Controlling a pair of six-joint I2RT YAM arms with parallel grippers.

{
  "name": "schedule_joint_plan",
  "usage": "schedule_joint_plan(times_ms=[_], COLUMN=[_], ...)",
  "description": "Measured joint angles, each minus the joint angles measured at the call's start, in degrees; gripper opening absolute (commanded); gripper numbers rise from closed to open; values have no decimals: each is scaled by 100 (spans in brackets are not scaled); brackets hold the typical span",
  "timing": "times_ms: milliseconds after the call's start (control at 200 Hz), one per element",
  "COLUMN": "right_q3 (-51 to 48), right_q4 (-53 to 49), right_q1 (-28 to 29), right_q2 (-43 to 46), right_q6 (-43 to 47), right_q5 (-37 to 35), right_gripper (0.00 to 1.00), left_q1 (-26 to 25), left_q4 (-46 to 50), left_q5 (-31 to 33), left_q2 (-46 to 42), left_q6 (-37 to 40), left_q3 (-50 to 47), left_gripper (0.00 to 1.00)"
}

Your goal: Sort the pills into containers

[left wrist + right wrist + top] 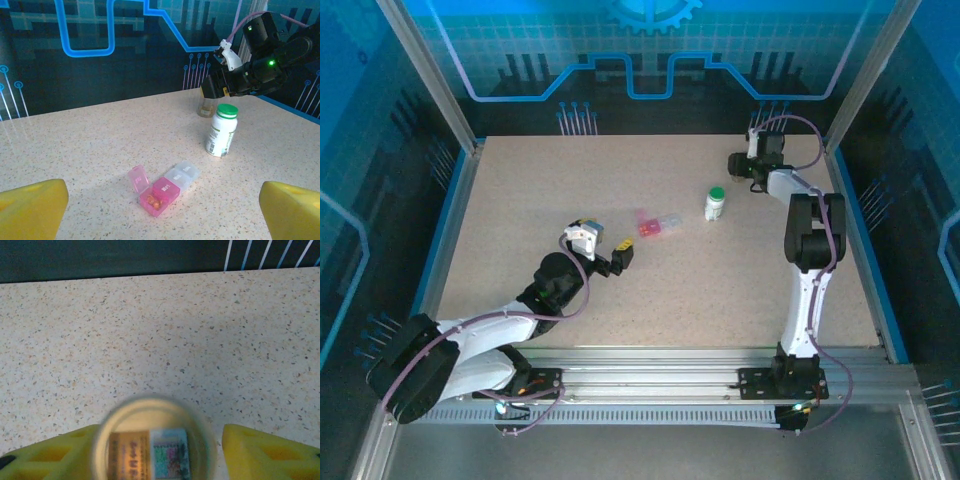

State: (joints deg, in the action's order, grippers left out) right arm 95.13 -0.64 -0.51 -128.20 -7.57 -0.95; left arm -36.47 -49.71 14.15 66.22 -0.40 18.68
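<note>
Left wrist view: brownish vial [204, 108] half hidden behind right gripper [215, 92]. Fingers [32, 207] of left gripper [160, 210] cropped at bottom corners. Label text on white bottle [221, 131] too small to read. Lid lettering on pill organizer [162, 190] faint except "Wed" on a pink lid. Number of pills [154, 203] in open pink compartment unclear.

Right wrist view: vial out of focus, lower part cut by bottom edge, label print unreadable. Yellow fingers [265, 452] cropped at bottom too; can't tell if they touch vial.

Top view: organizer compartments too small to separate, vial hidden at gripper.
</note>
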Motion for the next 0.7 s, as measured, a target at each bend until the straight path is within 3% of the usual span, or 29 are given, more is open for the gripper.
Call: schedule_joint_plan(times_ms=[135, 340, 545, 700], right_q3=[2, -136, -426, -887], right_q4=[-17, -20, -361, -476], right_q1=[0, 0, -2, 24], right_q2=[-4, 114, 887, 1886], right_q6=[-11, 26, -216, -673], right_q5=[50, 142, 140, 142], right_gripper=[75, 74, 68, 66], left_q1=[7, 22, 87, 433], left_q4=[170, 321, 728, 1486], left_q5=[22, 68, 304, 452], left_q2=[-11, -37, -98, -299], left_q6=[-66, -133, -505, -1231], left_q3=[26, 46, 118, 417], left_gripper=[99, 99, 99, 99])
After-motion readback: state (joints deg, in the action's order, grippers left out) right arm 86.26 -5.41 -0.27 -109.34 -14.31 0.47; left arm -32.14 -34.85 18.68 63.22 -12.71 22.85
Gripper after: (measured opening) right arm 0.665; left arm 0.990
